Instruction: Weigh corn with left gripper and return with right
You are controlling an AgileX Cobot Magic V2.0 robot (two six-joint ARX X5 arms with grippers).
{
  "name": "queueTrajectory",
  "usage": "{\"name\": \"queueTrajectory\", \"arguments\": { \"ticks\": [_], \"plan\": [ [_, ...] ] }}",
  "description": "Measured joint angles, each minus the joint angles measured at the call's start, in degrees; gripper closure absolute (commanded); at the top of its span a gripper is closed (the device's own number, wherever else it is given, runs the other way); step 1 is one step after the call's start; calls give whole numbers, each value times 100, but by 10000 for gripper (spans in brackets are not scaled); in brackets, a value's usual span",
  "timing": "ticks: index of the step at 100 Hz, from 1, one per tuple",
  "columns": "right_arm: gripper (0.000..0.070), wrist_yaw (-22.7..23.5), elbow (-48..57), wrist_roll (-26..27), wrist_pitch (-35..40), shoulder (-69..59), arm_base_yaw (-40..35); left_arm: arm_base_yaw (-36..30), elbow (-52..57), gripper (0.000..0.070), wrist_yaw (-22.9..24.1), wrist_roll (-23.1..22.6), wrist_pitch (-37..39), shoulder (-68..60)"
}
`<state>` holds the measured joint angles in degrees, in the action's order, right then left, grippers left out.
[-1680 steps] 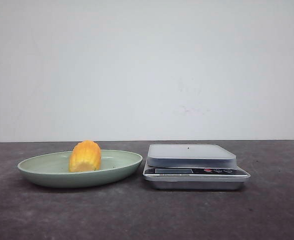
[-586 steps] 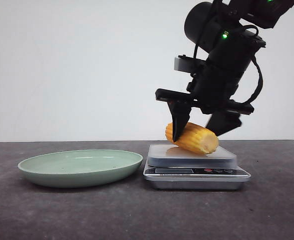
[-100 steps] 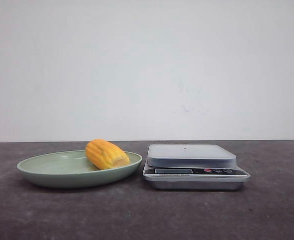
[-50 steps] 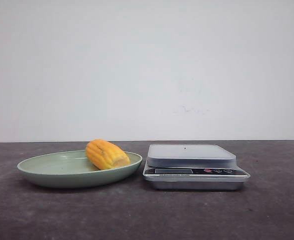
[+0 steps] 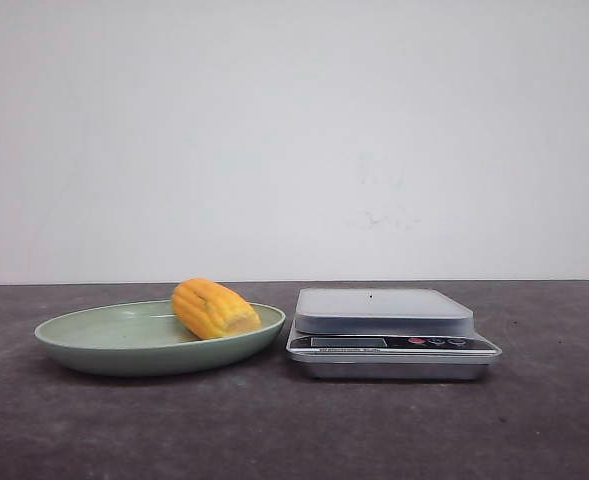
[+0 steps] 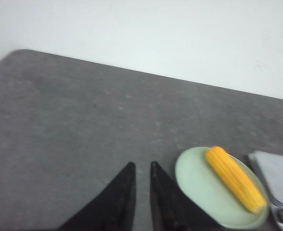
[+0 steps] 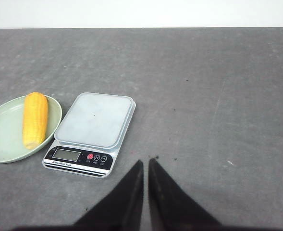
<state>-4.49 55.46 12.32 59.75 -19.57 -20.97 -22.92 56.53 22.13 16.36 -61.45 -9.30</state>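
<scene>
Front view shows the corn (image 5: 214,308) lying in the plate (image 5: 94,350) beside the scale (image 5: 389,335), both grippers (image 6: 141,192) (image 7: 145,187) clenched on nothing, so rolling looks the only risk.

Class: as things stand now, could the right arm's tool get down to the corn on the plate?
Probably yes. The corn lies uncovered on the green plate, and only the low scale sits between it and the right tool.
</scene>
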Motion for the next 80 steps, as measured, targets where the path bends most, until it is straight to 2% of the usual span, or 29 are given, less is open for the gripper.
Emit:
{"name": "queueTrajectory", "arguments": {
  "ticks": [8, 14, 30, 38, 60, 74, 80],
  "plan": [
    [689, 2, 0, 0, 0, 0, 0, 452, -321, 688, -15, -173, 503, 63],
    [689, 0, 0, 0, 0, 0, 0, 887, -723, 688, -212, -249, 1110, 199],
    [689, 0, 0, 0, 0, 0, 0, 1941, -2190, 688, -1488, -415, 3021, 691],
    [689, 0, 0, 0, 0, 0, 0, 2199, -2997, 688, -1915, -450, 3676, 861],
    [689, -2, 0, 0, 0, 0, 0, 2238, -4736, 688, -2041, -468, 4819, 894],
    [689, 0, 0, 0, 0, 0, 0, 2238, -5351, 688, -2044, -483, 5674, 896],
    [689, 0, 0, 0, 0, 0, 0, 2238, -5469, 688, -2048, -490, 5812, 901]
  ]
}}
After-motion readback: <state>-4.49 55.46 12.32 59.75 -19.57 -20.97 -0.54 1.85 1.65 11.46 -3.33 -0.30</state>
